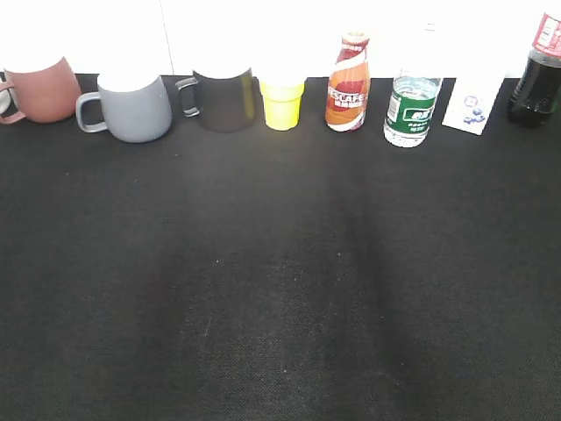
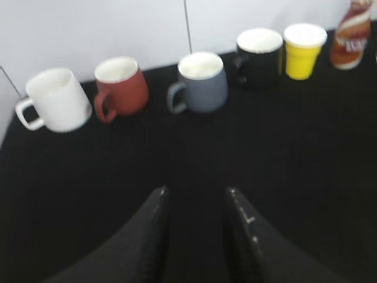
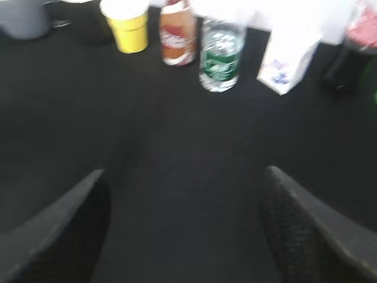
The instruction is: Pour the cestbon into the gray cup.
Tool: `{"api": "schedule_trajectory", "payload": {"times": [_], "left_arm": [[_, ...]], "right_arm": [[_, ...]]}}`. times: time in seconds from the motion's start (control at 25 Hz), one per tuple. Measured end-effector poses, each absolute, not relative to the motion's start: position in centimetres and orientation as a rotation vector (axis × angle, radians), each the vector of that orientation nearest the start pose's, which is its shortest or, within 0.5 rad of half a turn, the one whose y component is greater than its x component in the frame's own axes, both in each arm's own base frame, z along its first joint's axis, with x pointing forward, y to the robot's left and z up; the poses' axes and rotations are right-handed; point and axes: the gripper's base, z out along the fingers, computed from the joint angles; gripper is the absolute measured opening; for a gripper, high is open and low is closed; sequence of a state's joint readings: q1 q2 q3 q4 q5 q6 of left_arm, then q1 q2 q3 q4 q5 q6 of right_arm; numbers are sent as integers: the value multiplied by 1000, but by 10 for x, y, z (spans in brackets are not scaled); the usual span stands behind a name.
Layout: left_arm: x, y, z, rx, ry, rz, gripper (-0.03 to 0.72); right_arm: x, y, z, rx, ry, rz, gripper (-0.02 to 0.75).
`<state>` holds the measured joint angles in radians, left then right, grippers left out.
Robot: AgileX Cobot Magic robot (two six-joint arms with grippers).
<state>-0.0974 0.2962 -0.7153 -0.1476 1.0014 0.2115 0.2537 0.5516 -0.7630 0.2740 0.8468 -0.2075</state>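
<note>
While neither arm shows in the exterior view, the cestbon (image 1: pixel 411 110) stands upright in the back row on the counter (image 1: pixel 280 289), well apart from the gray cup (image 1: pixel 133 107). The neighbouring orange bottle (image 1: pixel 348 83) reads Nescafe; the green label's marks are illegible. Left wrist view: left claw (image 2: pixel 197 194) slightly spread, empty, facing the cup. Right wrist view: right claw (image 3: pixel 185 177) spread wide, empty. Approach the bottle squarely, gripping mid-body.

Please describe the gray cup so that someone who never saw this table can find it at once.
Look at the row of cups and bottles along the back edge of the black table, by the white wall. The gray cup stands upright between a reddish-pink mug and a black mug. It alone is blue-gray, squat, with a loop handle and a pale inside.
</note>
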Motion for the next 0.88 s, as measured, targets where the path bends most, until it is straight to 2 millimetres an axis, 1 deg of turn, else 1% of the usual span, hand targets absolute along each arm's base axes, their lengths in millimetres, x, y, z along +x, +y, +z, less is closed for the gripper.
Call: {"api": "schedule_trajectory", "payload": {"times": [0.04,0.16,0.2,0.32,0.36,0.48,0.52,0.64,0.68,0.8,0.88], "left_arm": [[16,-15,336,326,2061,-129,248],[-3,-14,330,344,2069,-138,261],[-13,-13,328,328,2056,-149,272],[-21,-12,326,296,2034,-161,298],[-23,-10,326,272,2031,-149,311],[-22,-7,325,257,2038,-113,319],[-19,-6,316,255,2080,-87,321],[-12,-7,298,261,2155,-97,323],[-12,-8,292,264,2169,-116,323],[-16,-8,291,263,2135,-123,323],[-19,-6,291,255,2100,-96,323]], "right_arm": [[72,40,350,-449,2111,372,589],[58,38,344,-512,2183,373,589],[50,37,342,-538,2200,373,589],[40,35,342,-560,2198,372,589],[33,33,339,-571,2205,367,589],[27,29,330,-581,2241,328,589],[23,26,324,-564,2250,308,589],[13,22,321,-543,2214,290,589],[4,19,320,-536,2173,284,589],[-5,15,314,-527,2131,257,589],[-8,12,302,-522,2124,235,589]]}}
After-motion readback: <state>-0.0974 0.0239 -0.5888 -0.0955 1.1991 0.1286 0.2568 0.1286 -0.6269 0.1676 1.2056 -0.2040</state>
